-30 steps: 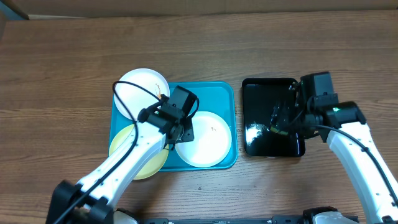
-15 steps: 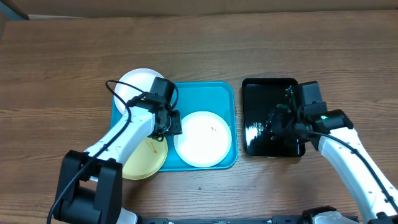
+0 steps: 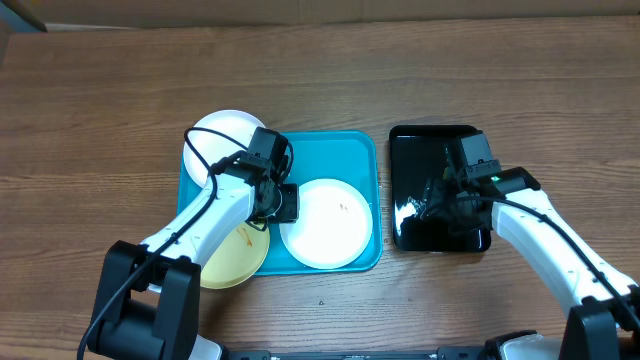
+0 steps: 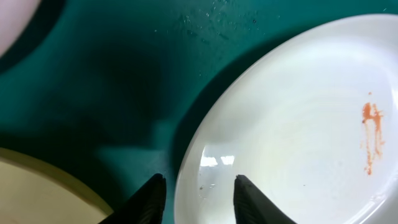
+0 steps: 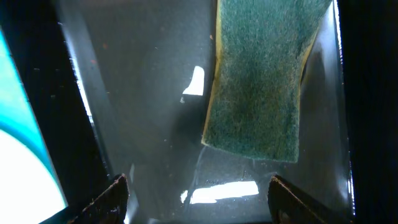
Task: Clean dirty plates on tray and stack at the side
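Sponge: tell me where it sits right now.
In the right wrist view the green sponge lies flat in the black tray, upper right of the frame, ahead of the open right gripper. That tray sits right of the turquoise tray.

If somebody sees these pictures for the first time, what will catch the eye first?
The turquoise tray in the middle stands out, with a white plate on it that bears an orange smear. The left gripper hangs at that plate's rim, one of its fingers on each side. To the right, a green sponge lies in a glossy black tray, just ahead of the open right gripper.
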Robot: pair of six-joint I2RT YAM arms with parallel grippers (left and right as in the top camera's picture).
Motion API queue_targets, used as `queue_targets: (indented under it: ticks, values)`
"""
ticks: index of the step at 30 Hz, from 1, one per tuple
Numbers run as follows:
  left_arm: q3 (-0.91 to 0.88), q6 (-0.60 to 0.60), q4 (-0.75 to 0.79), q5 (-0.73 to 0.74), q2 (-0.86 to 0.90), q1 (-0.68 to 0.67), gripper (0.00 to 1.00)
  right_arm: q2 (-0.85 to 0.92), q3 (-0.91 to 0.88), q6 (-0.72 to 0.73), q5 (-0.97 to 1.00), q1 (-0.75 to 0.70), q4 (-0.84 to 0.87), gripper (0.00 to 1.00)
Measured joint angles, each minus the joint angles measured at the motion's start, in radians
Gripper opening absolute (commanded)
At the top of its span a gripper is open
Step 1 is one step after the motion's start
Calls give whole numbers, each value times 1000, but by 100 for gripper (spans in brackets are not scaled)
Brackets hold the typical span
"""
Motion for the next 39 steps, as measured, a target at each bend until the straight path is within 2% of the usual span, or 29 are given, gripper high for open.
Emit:
queue_targets:
  ticks: [8, 13, 23, 32, 34, 37, 39]
  values:
    - [-75, -2, 64, -3, 0, -42, 30, 16, -1, 7, 20, 0, 52, 72]
    - [-76, -14, 76, -4, 0, -45, 29, 16, -1, 25, 98, 0, 51, 76]
    - [-77, -65, 81, -8, 0, -45, 25, 16, -1, 35, 168, 0, 40, 77]
    - [-93, -120, 85, -8, -1, -45, 10, 16, -81, 38, 174, 0, 140, 80]
    - [-93, -133, 89, -7, -1, -45, 10, 17, -111, 39, 172, 0, 174, 76]
    - [-93, -149, 97, -7, -1, -45, 15, 18, -138, 40, 152, 0, 206, 66]
    - [-94, -172, 97, -7, -1, -45, 16, 18, -141, 40, 134, 0, 222, 65]
